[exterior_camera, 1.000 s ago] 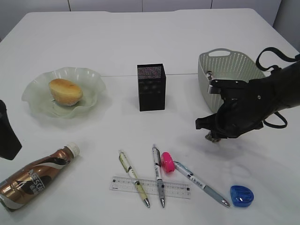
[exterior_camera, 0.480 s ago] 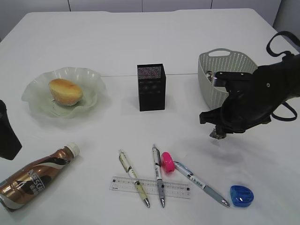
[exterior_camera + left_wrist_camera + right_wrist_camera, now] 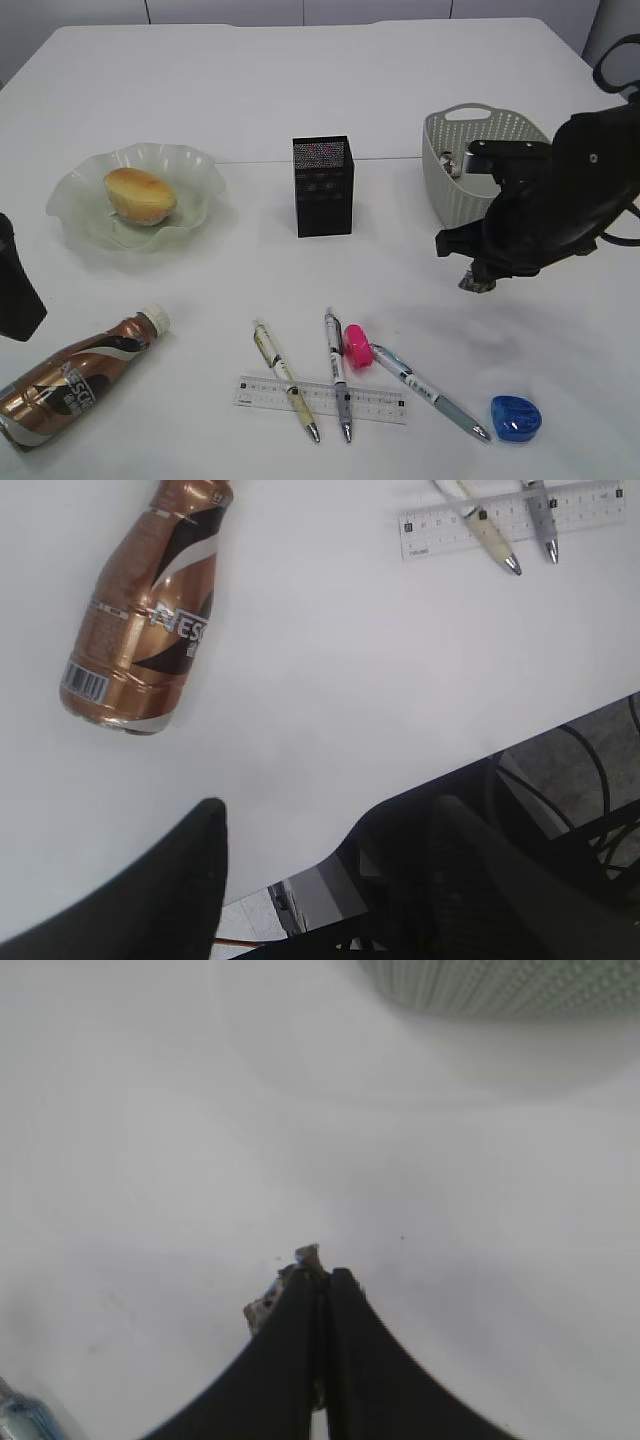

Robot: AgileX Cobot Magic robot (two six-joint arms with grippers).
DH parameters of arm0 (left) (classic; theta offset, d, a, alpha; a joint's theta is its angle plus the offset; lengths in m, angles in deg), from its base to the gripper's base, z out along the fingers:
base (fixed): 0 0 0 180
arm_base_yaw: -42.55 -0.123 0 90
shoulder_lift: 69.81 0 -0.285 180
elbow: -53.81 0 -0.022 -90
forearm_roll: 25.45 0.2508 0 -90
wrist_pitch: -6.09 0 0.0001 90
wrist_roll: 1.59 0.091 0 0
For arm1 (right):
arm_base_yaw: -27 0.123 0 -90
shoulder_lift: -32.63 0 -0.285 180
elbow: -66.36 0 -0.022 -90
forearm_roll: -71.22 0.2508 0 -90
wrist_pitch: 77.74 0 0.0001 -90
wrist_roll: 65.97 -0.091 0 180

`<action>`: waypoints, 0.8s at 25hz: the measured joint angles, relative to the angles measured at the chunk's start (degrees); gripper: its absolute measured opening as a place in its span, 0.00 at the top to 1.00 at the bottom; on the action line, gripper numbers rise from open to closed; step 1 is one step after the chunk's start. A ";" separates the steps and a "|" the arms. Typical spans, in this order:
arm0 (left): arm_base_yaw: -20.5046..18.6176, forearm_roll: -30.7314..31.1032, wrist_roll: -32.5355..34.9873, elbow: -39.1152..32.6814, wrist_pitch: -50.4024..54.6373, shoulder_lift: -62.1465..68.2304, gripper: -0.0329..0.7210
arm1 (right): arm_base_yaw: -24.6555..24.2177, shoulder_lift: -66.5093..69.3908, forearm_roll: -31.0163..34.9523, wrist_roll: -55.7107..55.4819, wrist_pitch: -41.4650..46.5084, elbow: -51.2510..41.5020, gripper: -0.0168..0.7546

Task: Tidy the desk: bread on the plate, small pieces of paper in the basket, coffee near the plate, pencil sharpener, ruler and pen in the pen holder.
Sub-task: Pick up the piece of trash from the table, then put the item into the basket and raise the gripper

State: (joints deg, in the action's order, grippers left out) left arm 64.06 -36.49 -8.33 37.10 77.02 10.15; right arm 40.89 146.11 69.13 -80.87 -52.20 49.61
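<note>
Right pincer (image 3: 478, 281), clamped on a paper scrap (image 3: 476, 284), has lifted and drifted toward 3 o'clock, nearing the basket (image 3: 440, 165); left pincer (image 3: 320, 870) gapes idle over the bench (image 3: 300, 80).

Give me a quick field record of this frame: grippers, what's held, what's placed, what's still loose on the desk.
right gripper: shut on a small crumpled paper scrap, lifted off the desk, beside the basket
left gripper: open, holding nothing, above the desk's near edge
bread: on the plate
coffee: lying on its side, near-left of the plate
pen holder: upright, mid-desk
ruler: flat, two pens lying across it
third pen: flat, right of the ruler
sharpeners: pink, blue, both loose
</note>
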 joint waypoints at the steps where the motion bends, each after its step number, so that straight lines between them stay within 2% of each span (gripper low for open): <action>1: 0.00 0.00 0.00 0.00 0.00 0.00 0.35 | 0.00 -0.65 0.00 0.00 0.29 0.00 0.96; 13: 0.00 0.00 0.00 0.00 0.00 0.00 0.35 | 0.00 -8.24 0.00 0.00 2.37 0.12 0.96; 20: 0.00 0.00 0.00 0.00 0.00 0.00 0.35 | 0.00 -8.81 -2.08 0.00 4.01 7.80 0.96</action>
State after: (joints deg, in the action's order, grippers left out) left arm 64.06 -36.49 -8.33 37.10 77.02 10.15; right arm 40.89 137.30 67.04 -80.87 -48.19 57.41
